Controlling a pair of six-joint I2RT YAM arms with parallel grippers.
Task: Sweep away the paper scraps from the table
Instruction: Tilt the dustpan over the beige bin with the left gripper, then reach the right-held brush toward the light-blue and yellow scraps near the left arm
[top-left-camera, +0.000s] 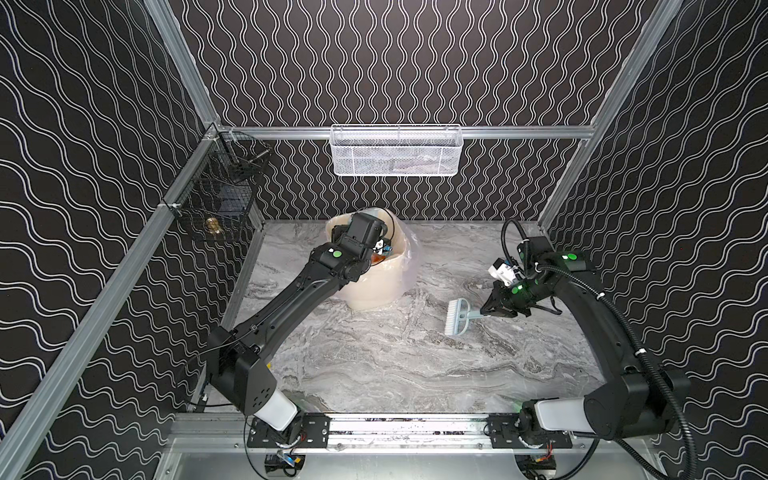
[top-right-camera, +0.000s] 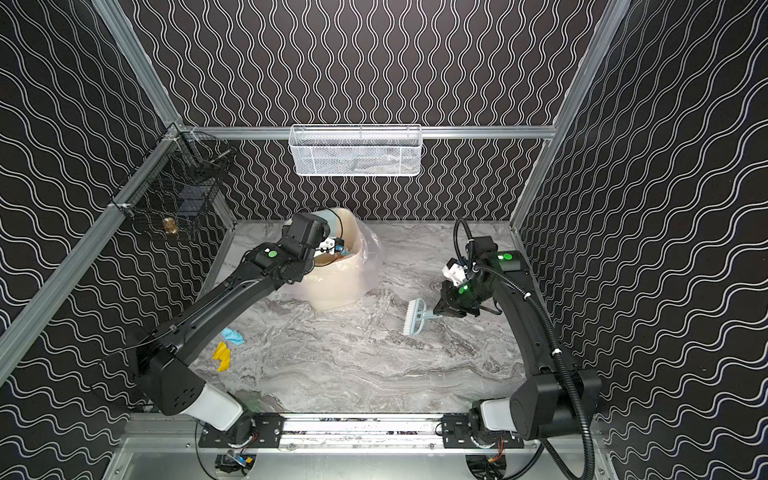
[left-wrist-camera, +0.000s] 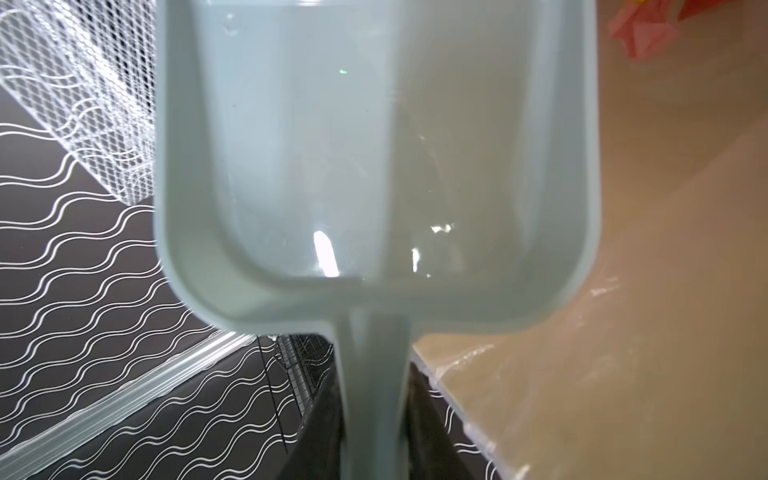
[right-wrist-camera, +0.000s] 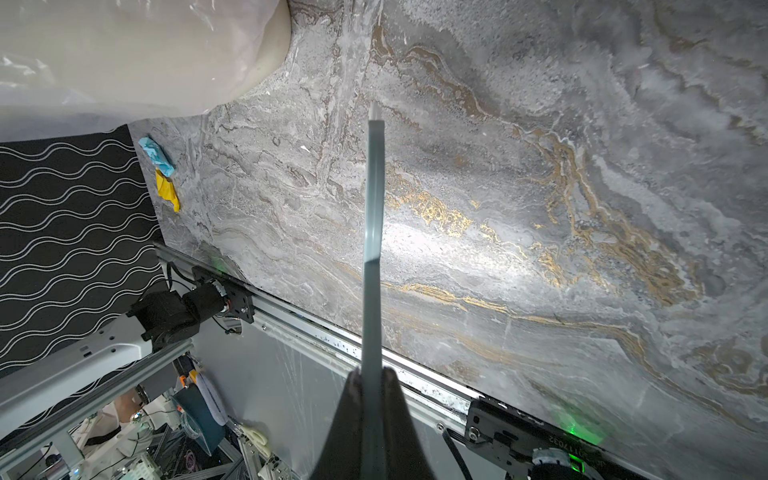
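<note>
My left gripper (left-wrist-camera: 374, 419) is shut on the handle of the pale blue dustpan (left-wrist-camera: 374, 166), held over the beige bin (top-right-camera: 332, 291). The pan's inside looks bare. Pink and red paper scraps (left-wrist-camera: 640, 33) lie in the bin past its mouth. My right gripper (top-left-camera: 488, 311) is shut on the handle of the pale blue hand brush (top-left-camera: 457, 318), whose bristle head is held above the table (top-left-camera: 395, 365) right of the bin. Two paper scraps, a light blue one (top-right-camera: 232, 336) and a yellow one (top-right-camera: 221, 356), lie on the table by the left arm.
The bin carries a clear plastic liner (top-left-camera: 409, 249) spilling over its right side. A white mesh basket (top-left-camera: 395, 151) hangs on the back rail. A black wire basket (top-left-camera: 220, 199) hangs at the left rail. The left arm spans the table's left side.
</note>
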